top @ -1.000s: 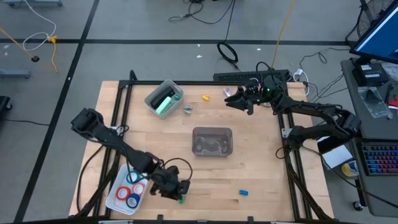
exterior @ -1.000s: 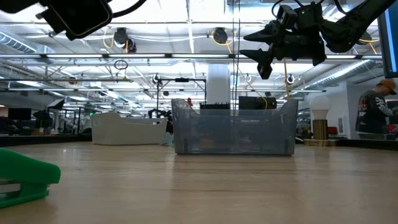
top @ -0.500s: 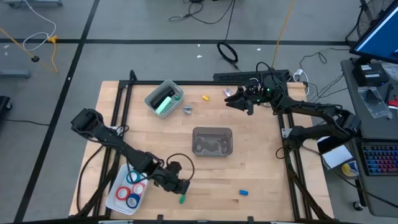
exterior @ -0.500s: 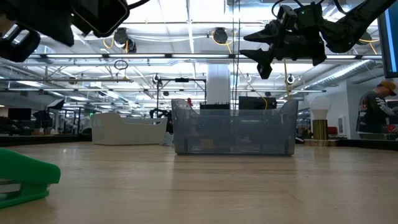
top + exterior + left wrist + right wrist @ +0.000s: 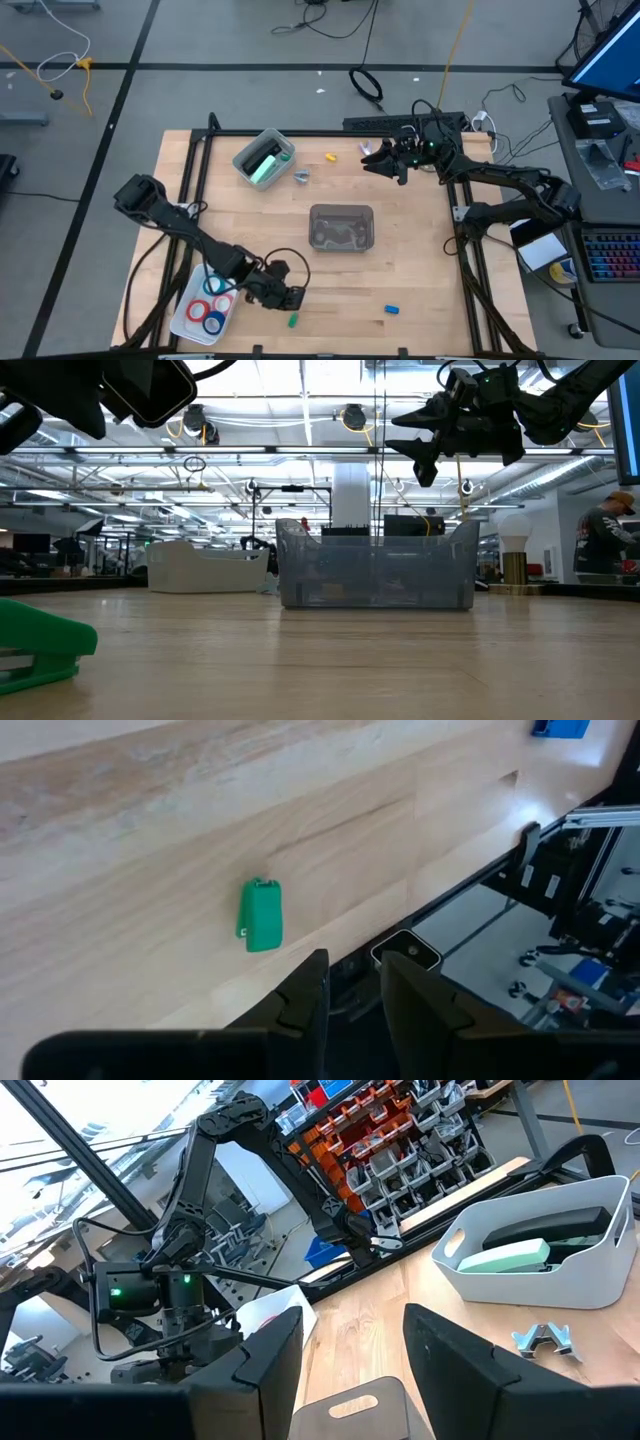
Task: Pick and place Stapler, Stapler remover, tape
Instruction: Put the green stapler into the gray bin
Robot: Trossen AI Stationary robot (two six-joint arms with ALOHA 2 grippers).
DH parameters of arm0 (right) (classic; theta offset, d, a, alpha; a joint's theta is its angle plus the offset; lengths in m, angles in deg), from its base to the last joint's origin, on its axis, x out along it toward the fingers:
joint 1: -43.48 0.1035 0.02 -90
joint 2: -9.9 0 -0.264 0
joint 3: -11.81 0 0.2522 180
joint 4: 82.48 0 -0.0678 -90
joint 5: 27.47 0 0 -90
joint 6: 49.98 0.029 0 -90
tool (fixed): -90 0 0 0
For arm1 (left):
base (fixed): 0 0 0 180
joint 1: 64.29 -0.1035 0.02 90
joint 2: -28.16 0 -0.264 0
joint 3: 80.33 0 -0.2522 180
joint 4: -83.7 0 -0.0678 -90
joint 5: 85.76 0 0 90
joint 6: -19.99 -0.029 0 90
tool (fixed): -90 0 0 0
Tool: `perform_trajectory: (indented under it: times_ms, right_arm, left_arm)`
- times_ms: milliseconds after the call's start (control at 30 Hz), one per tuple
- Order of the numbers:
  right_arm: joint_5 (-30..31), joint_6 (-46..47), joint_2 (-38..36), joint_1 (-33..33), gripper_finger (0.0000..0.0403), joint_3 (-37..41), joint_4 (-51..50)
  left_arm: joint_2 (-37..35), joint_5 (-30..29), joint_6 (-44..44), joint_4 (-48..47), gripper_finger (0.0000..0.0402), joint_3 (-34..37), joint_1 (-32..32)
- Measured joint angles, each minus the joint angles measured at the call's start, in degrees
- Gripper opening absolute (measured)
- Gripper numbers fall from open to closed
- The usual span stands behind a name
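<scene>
Just beyond my left gripper (image 5: 285, 297), toward the table's front edge, lies the small green piece (image 5: 293, 321); my fingers stand slightly parted and empty, far nearer it than the right gripper (image 5: 372, 162).

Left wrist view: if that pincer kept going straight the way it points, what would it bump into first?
Probably the bare wooden table, close to its edge. The left pincer is empty, and the small green block lies slightly off its line, so it would likely be missed, though depth is hard to judge.
</scene>
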Motion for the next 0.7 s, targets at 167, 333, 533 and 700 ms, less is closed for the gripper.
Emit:
perform_trajectory:
  times_ms: [167, 333, 533, 700]
  right_arm:
    - [0.0, 0.0, 0.0, 0.0, 0.0167, 0.0, 0.0]
    - [0.0, 0.0, 0.0, 0.0, 0.0167, 0.0, 0.0]
    - [0.0, 0.0, 0.0, 0.0, 0.0167, 0.0, 0.0]
    - [0.1, 0.0, 0.0, 0.0, 0.0167, 0.0, 0.0]
  left_arm:
    - [0.0, -0.5, 0.5, -0.4, 0.0119, 0.0, 0.3]
    - [0.0, -5.0, 1.3, -3.2, 0.0182, 0.0, 0.3]
    - [0.0, -7.5, -1.2, -1.2, 0.0227, 0.0, 0.2]
    - [0.0, -7.6, -1.2, 0.4, 0.0231, 0.0, 0.1]
